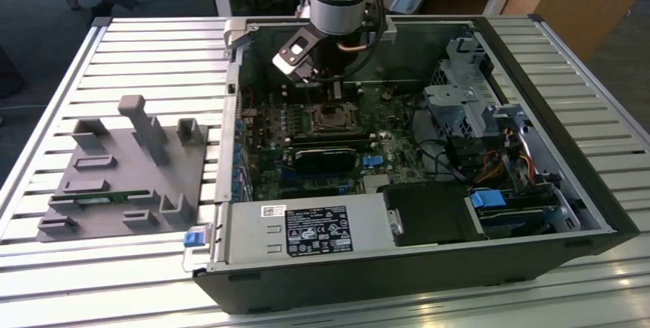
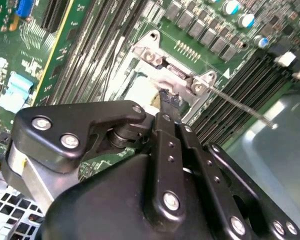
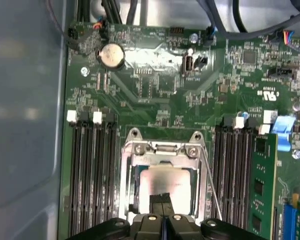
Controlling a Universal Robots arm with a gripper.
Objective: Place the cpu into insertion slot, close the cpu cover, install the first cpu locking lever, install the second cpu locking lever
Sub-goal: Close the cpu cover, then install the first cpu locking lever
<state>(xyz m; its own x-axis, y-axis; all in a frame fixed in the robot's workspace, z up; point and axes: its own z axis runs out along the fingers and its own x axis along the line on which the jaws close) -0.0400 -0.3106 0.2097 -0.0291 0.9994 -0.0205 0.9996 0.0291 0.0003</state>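
My gripper [image 1: 310,84] hangs inside the open computer case, just above the insertion slot [image 1: 330,119] on the green motherboard. In the first wrist view the fingertips [image 3: 157,201] are pressed together with nothing between them, low over the cpu [image 3: 167,180], whose dull silver top lies in the slot. The cpu cover [image 3: 161,150], a silver frame, lies down around the chip. A thin wire locking lever [image 3: 211,182] runs along one side of the socket. In the second wrist view the gripper [image 2: 169,99] points at the cover's edge [image 2: 177,75], and the lever [image 2: 242,106] sticks out sideways.
Black memory slots [image 3: 92,165] flank the socket on both sides. A black finned block [image 1: 325,157], the power supply [image 1: 304,229], a drive cage [image 1: 462,100] and cables [image 1: 508,164] crowd the case. A grey fixture [image 1: 122,168] lies on the slatted table at the exterior view's left.
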